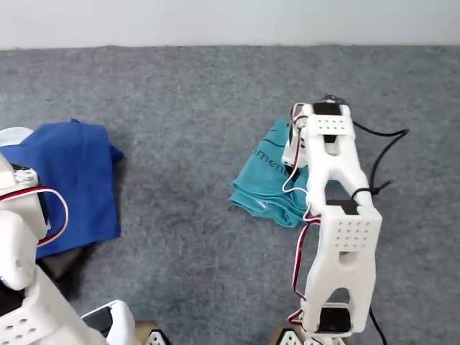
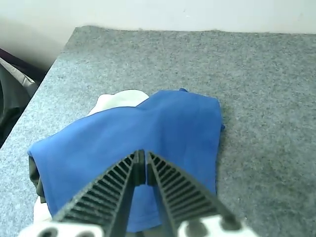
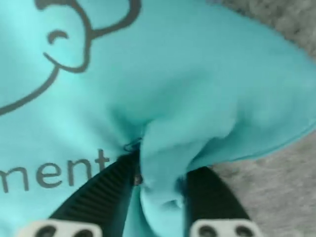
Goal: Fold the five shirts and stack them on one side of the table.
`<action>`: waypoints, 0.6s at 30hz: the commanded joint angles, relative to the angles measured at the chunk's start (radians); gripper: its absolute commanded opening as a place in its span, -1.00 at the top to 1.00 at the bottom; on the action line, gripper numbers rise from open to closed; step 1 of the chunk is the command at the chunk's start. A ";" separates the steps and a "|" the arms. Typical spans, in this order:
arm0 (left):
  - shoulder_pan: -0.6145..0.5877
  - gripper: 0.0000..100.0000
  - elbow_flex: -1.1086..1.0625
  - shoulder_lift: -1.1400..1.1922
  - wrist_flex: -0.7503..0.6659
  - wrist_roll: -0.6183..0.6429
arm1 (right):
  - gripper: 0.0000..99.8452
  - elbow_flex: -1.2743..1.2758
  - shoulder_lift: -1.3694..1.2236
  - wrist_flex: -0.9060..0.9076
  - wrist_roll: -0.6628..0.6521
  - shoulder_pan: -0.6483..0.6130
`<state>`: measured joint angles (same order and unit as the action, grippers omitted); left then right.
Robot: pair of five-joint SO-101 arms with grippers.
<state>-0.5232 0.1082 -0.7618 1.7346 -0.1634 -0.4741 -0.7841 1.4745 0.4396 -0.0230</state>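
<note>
A teal shirt (image 1: 269, 181) with dark print lies partly folded near the middle of the grey table, under the white arm on the right. My right gripper (image 3: 158, 173) is closing on a bunched fold of that teal shirt (image 3: 197, 89), cloth between its black fingers (image 3: 111, 180). At the table's left side a folded blue shirt (image 1: 75, 183) tops a stack, with a white shirt (image 1: 14, 134) peeking out beneath. My left gripper (image 2: 145, 165) hovers above the blue shirt (image 2: 148, 128), fingers together and holding nothing.
The grey felt table (image 1: 180, 93) stretches back to a white wall. Its left edge (image 2: 54, 64) drops off beside the stack. A black cable (image 1: 384, 154) trails right of the right arm. Dark cloth (image 2: 33, 173) shows under the stack's edge.
</note>
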 commanded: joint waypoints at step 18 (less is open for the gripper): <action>-0.008 0.97 0.002 -0.002 0.015 -0.009 | 0.98 0.006 0.206 -0.108 -1.120 0.608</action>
<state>-0.5232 0.1082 -0.7618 1.7361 -0.1634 -0.4557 -0.6291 1.4438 -0.5209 0.4818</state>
